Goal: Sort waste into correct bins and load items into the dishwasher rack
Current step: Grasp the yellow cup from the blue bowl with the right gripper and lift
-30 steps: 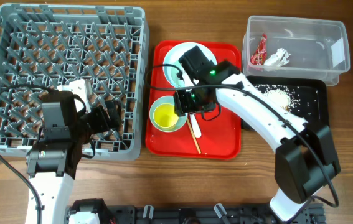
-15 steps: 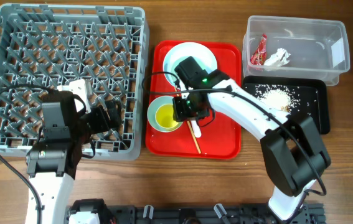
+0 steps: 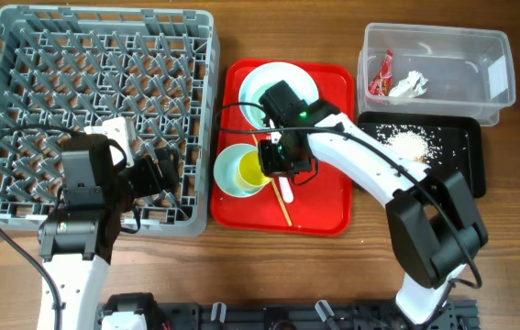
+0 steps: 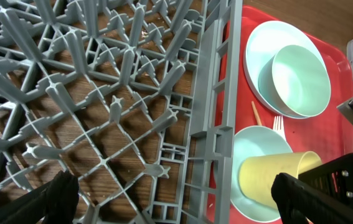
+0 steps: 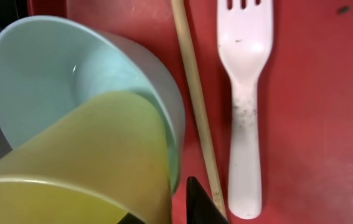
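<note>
My right gripper (image 3: pixel 270 162) (image 5: pixel 164 202) is shut on the wall of the small yellow cup (image 3: pixel 252 168) (image 5: pixel 83 155) (image 4: pixel 276 174). The cup tilts inside a pale blue bowl (image 3: pixel 226 174) (image 5: pixel 45 81) (image 4: pixel 251 143) on the red tray (image 3: pixel 319 206). The white fork (image 5: pixel 244 93) (image 4: pixel 278 124) lies beside the bowl. The other blue bowl (image 4: pixel 301 78) sits on the round plate (image 4: pixel 260 46) (image 3: pixel 292 75). My left gripper (image 3: pixel 161 174) (image 4: pixel 176 205) is open over the grey rack (image 3: pixel 21 55) (image 4: pixel 213 124), near its right wall. The clear tub (image 3: pixel 452 50) holds the red sachet (image 3: pixel 381 73) and tissue (image 3: pixel 409 85). Rice scraps (image 3: pixel 409 142) lie in the black tray (image 3: pixel 457 156).
A thin wooden stick (image 5: pixel 195 93) (image 3: pixel 287 206) lies on the red tray between the bowl and the fork. The rack's right wall stands close to the tray's left edge. Bare wooden table (image 3: pixel 507 238) shows at the front right.
The yellow cup has tipped over in the bowl, gripped by my right gripper. The bowl has slid slightly left. The left arm has not moved.
</note>
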You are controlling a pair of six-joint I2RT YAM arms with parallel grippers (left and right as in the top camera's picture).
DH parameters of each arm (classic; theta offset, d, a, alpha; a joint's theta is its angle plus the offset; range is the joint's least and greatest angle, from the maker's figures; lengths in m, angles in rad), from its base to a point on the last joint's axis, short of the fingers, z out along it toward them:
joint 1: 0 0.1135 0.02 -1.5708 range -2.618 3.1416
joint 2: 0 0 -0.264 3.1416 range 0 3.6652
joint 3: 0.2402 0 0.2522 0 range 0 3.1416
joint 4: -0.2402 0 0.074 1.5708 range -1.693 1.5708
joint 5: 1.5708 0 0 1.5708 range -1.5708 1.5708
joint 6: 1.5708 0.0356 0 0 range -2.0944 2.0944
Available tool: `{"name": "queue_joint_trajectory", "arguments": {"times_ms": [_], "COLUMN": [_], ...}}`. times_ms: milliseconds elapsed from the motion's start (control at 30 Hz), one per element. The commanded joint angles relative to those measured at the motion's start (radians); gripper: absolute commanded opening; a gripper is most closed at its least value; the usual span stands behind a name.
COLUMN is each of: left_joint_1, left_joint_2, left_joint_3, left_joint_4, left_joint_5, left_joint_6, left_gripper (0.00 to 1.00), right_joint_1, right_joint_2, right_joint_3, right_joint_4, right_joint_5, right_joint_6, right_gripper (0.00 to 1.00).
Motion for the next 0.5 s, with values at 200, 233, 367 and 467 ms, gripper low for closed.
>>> {"name": "queue_joint_trajectory", "arguments": {"times_ms": [200,233,367,467], "left_joint_1": [0.004,0.004,0.004,0.004], "left_joint_2": [-0.002,-0.002,-0.002,-0.002], "left_joint_3": [0.019,0.019,0.019,0.019], "left_joint_4": [0.0,0.0,0.0,0.0], "left_joint_5": [0.016,0.016,0.016,0.021], "left_joint_6": [-0.002,-0.002,-0.002,-0.002], "left_gripper": [1.0,1.0,1.0,1.0], "right_joint_1": [-0.002,-0.002,-0.008,-0.018], "right_joint_2": [-0.032,-0.035,-0.087,-0.139], "right_joint_3": [0.024,0.025,0.06,0.115], "right_joint_4": [-0.005,-0.007,-0.023,-0.031], "right_joint_5": [0.014,0.005,-0.005,-0.038], "right_joint_6": [0.0,0.0,-0.008,-0.052], "right_gripper": [0.04,0.04,0.04,0.04]}}
